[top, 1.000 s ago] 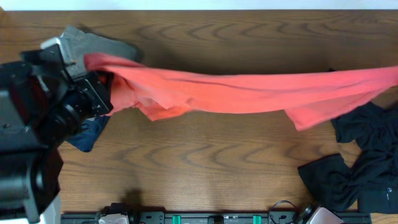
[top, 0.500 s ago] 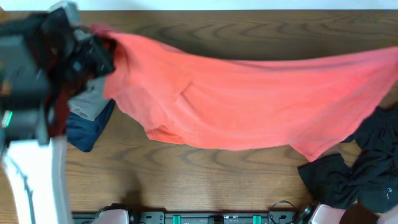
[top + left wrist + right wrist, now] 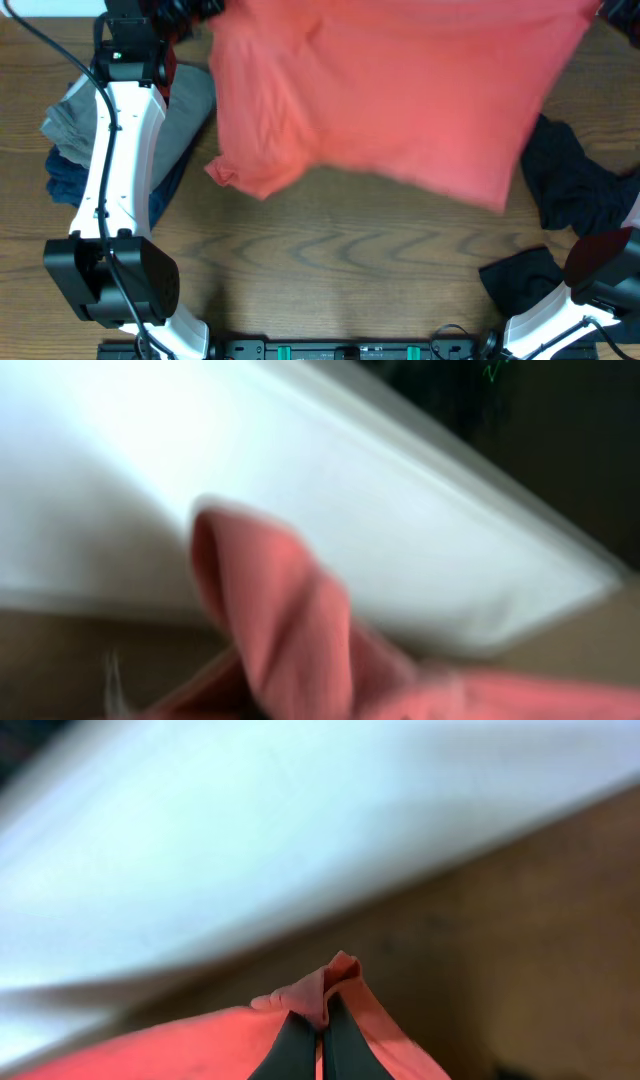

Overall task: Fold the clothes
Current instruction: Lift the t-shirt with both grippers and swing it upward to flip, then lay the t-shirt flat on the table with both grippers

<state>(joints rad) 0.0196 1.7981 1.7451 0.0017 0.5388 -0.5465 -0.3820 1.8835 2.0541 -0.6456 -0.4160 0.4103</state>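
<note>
Across the upper half of your overhead view, the coral-red T-shirt (image 3: 400, 100) is spread wide as a broad, slightly blurred sheet, with its top edge cut off by the frame and its lower edge sagging towards the tabletop (image 3: 340, 260); you cannot tell whether the hem touches the wood. Your right claw (image 3: 322, 1020) is pressed together on a small peak of the shirt's fabric, its two dark fingers side by side with the cloth pinched between them. Your left claw (image 3: 185, 10) sits at the shirt's upper left corner. Its wrist view is too blurred to show the fingers, only a fold of the same red cloth rising in front of a white surface, but it is clamped on that corner. To the left, beside your left arm (image 3: 120, 150), a grey garment (image 3: 70, 115) lies bunched on top of a navy garment (image 3: 65, 180). To the right, a black garment (image 3: 570, 190) lies crumpled just past the shirt's lower right edge, with more black cloth (image 3: 525, 280) nearer the front.
</note>
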